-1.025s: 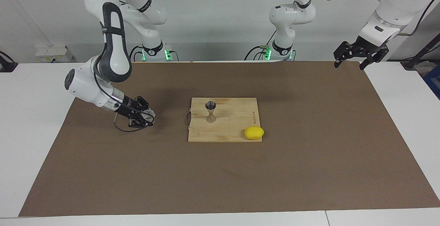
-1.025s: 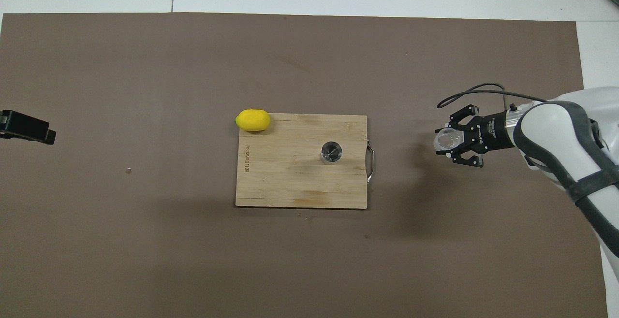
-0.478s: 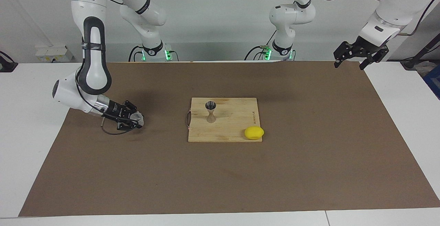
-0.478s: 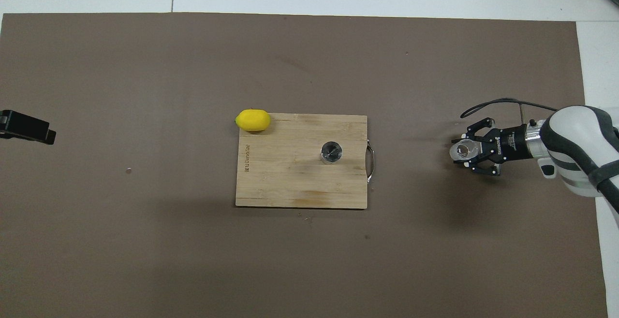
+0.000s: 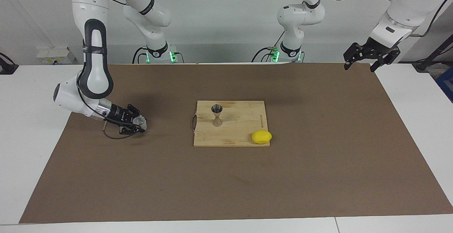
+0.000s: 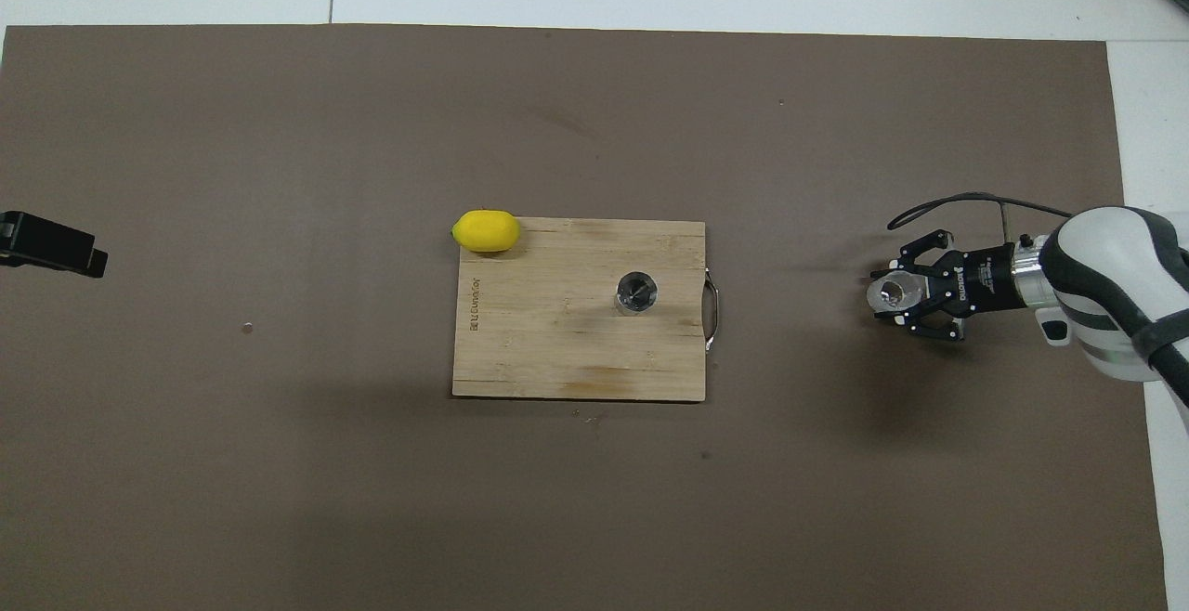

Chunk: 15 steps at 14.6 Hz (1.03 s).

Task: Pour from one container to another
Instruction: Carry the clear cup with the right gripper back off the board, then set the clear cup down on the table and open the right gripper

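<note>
The small clear cup (image 5: 141, 121) sits low at the brown mat, toward the right arm's end of the table, beside the wooden board. My right gripper (image 5: 136, 123) is shut on it, the fingers on either side of its wall; in the overhead view the cup (image 6: 890, 292) shows its open mouth between the fingers of the right gripper (image 6: 903, 293). The metal jigger (image 5: 216, 115) stands upright on the board, alone; it also shows in the overhead view (image 6: 637, 292). My left gripper (image 5: 368, 60) waits open and empty in the air over the mat's edge at the left arm's end.
The wooden cutting board (image 5: 240, 134) lies in the middle of the brown mat (image 5: 318, 155), its metal handle toward the right arm's end. A yellow lemon (image 5: 261, 137) rests at the board's corner farther from the robots, toward the left arm's end.
My right gripper has carried the clear cup away from the board toward the right arm's end and lowered it to the mat. The left arm has not moved.
</note>
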Motion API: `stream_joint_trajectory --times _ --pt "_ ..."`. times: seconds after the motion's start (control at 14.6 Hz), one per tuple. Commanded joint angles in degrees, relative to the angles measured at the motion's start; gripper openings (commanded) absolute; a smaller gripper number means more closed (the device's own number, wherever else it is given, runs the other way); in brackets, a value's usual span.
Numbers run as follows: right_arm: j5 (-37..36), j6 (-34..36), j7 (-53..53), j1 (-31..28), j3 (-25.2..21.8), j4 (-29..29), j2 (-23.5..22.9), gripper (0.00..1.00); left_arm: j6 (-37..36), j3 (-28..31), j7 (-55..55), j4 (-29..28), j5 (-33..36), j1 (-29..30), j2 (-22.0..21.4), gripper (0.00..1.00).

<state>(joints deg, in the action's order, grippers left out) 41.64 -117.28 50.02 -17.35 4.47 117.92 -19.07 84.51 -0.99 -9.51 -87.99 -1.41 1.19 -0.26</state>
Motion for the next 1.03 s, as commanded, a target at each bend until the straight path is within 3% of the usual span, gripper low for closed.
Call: stream_joint_trajectory --times 0.0,0.48,0.96 --pt "1.25 -1.02 -3.00 -0.76 0.54 2.23 3.24 0.97 -0.23 0.03 0.54 -1.84 0.97 -0.22 -1.76 1.00" --pt "-0.49 -0.84 -2.73 -0.06 0.63 3.72 8.08 0.98 -0.23 0.03 0.63 -1.84 0.97 -0.22 -1.76 1.00" --pt "-17.08 -0.32 -3.96 6.44 0.63 3.37 11.16 0.98 -0.23 0.03 0.54 -1.84 0.97 -0.22 -1.76 1.00"
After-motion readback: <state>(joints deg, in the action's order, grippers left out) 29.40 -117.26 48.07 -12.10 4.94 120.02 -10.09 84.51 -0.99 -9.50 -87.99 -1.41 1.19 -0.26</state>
